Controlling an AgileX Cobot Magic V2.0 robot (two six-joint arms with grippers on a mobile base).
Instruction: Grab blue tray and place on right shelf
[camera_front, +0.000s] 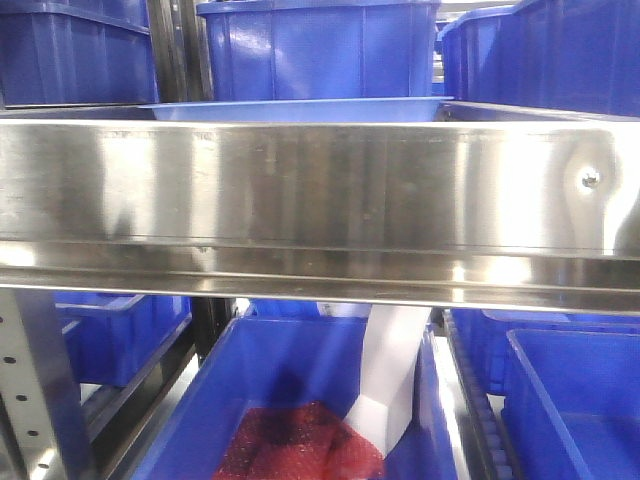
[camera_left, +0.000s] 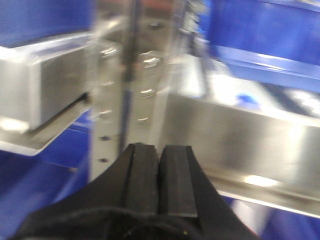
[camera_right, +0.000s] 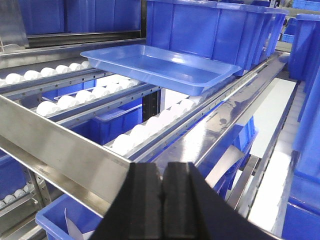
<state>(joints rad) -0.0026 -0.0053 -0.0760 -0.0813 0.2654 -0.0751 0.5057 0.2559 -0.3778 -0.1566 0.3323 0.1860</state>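
The blue tray is shallow and glossy periwinkle. It lies on white rollers of the steel rack shelf, in front of a deep blue bin. In the front view only its rim shows above the shelf's wide shiny front rail, which has a bolt head near its right end. My right gripper is shut and empty, just before the front rail, well short of the tray. My left gripper is shut and empty, facing a perforated upright post and a steel rail; that view is blurred.
Deep blue bins stand behind the tray and across the top of the front view. Below the shelf a blue bin holds a red mesh bundle and white paper. More blue bins sit at lower right.
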